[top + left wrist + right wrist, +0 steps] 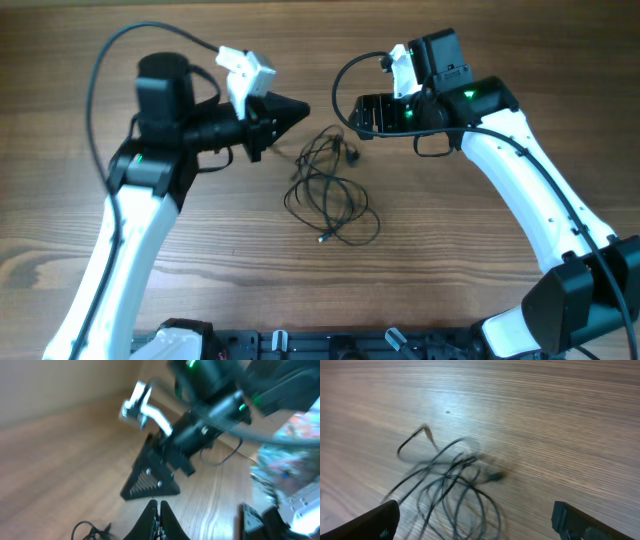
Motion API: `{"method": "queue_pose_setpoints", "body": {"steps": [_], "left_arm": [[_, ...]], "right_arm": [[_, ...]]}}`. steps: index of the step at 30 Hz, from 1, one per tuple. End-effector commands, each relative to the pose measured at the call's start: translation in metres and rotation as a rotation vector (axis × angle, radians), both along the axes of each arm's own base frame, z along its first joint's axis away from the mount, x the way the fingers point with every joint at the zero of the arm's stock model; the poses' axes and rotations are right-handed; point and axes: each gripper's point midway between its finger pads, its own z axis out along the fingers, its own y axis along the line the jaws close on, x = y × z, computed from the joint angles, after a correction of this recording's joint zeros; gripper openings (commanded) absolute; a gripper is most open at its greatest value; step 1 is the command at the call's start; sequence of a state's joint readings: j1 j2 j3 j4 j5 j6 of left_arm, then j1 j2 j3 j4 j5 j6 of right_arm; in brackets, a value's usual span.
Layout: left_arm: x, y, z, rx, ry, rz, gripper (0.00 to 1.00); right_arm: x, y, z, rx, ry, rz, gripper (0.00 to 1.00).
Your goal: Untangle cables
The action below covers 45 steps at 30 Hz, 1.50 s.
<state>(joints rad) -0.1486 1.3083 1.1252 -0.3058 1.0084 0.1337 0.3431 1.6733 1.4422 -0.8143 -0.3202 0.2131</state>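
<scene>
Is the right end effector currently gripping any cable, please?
No, the right end effector is wide open and the cables lie loose on the table.

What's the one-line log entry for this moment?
cables: tangled, unheld | left gripper: shut, empty | right gripper: open, empty

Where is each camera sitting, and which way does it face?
Overhead: fixed above the table, looking straight down; left arm and right arm show, cables near left gripper and right gripper.
Left wrist: on the left arm, facing the right gripper across the table; its own shut fingers show at the bottom edge.
Right wrist: on the right arm, looking down at the cables; its own open fingers show in the bottom corners.
Shared: overhead and right wrist both show the cables.
</scene>
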Motion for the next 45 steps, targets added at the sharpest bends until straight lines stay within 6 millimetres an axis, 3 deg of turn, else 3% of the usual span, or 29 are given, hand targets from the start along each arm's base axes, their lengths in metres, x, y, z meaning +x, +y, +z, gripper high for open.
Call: {"method": "queue_pose_setpoints", "body": {"steps": [1, 2, 5, 6, 7, 10, 15, 19, 20, 21, 22, 25, 30, 31, 32, 33, 34, 37, 42, 44, 45], "left_arm": [[-0.005, 0.015, 0.032, 0.02, -0.091, 0.13, 0.04], [-0.008, 0.016, 0.035, 0.019, -0.094, 0.13, 0.05], [-0.004, 0.022, 0.022, 0.056, -0.043, 0.183, 0.11], [0.001, 0.029, 0.013, 0.091, -0.018, 0.239, 0.24], [0.006, 0.035, 0.006, 0.119, -0.001, 0.284, 0.35], [0.017, 0.056, -0.015, 0.215, 0.052, 0.421, 0.5], [0.018, 0.063, -0.037, 0.27, 0.127, 0.454, 0.52], [0.018, 0.063, -0.043, 0.279, 0.15, 0.451, 0.51], [0.016, 0.064, -0.044, 0.282, 0.158, 0.45, 0.51], [0.015, 0.064, -0.048, 0.288, 0.173, 0.448, 0.51], [0.015, 0.064, -0.051, 0.293, 0.186, 0.447, 0.51], [0.02, 0.063, -0.07, 0.315, 0.241, 0.439, 0.5], [0.036, 0.06, -0.122, 0.367, 0.377, 0.419, 0.46], [0.038, 0.06, -0.128, 0.372, 0.39, 0.417, 0.44], [0.039, 0.06, -0.133, 0.376, 0.402, 0.415, 0.43], [0.04, 0.059, -0.136, 0.378, 0.41, 0.41, 0.42], [0.041, 0.059, -0.139, 0.379, 0.414, 0.409, 0.41], [0.048, 0.058, -0.133, 0.363, 0.38, 0.417, 0.41], [0.053, 0.063, -0.131, 0.355, 0.368, 0.435, 0.45], [0.053, 0.063, -0.131, 0.355, 0.368, 0.434, 0.45], [0.053, 0.063, -0.131, 0.355, 0.368, 0.434, 0.45]], "right_arm": [[-0.006, 0.024, 0.002, 0.108, 0.02, 0.106, 0.99], [-0.006, 0.024, 0.002, 0.115, 0.032, 0.095, 1.0], [-0.007, 0.004, -0.027, 0.036, 0.164, -0.121, 1.0], [-0.007, 0.001, -0.044, -0.003, 0.185, -0.171, 1.0], [-0.007, 0.004, -0.057, -0.02, 0.186, -0.165, 1.0], [-0.011, 0.029, -0.095, -0.037, 0.199, -0.107, 1.0], [-0.016, 0.058, -0.139, -0.061, 0.241, -0.072, 0.95], [-0.02, 0.057, -0.152, -0.08, 0.276, -0.089, 0.64], [-0.022, 0.057, -0.153, -0.081, 0.286, -0.089, 0.43], [-0.024, 0.059, -0.152, -0.067, 0.299, -0.079, 0.12], [-0.028, 0.064, -0.15, -0.039, 0.317, -0.063, 0.04], [-0.037, 0.08, -0.137, 0.055, 0.348, 0.008, 0.04], [-0.026, 0.074, -0.059, 0.13, 0.158, 0.052, 0.04], [-0.027, 0.071, -0.052, 0.136, 0.153, 0.046, 0.29], [-0.029, 0.068, -0.049, 0.135, 0.158, 0.04, 0.39], [-0.032, 0.066, -0.049, 0.128, 0.17, 0.038, 0.48], [-0.036, 0.063, -0.051, 0.114, 0.184, 0.035, 0.64], [-0.045, 0.047, -0.067, 0.019, 0.239, -0.007, 0.7], [-0.077, 0.036, -0.105, -0.078, 0.361, -0.122, 0.68], [-0.091, 0.043, -0.12, -0.08, 0.378, -0.11, 0.58], [-0.094, 0.045, -0.123, -0.078, 0.38, -0.11, 0.46]]}}
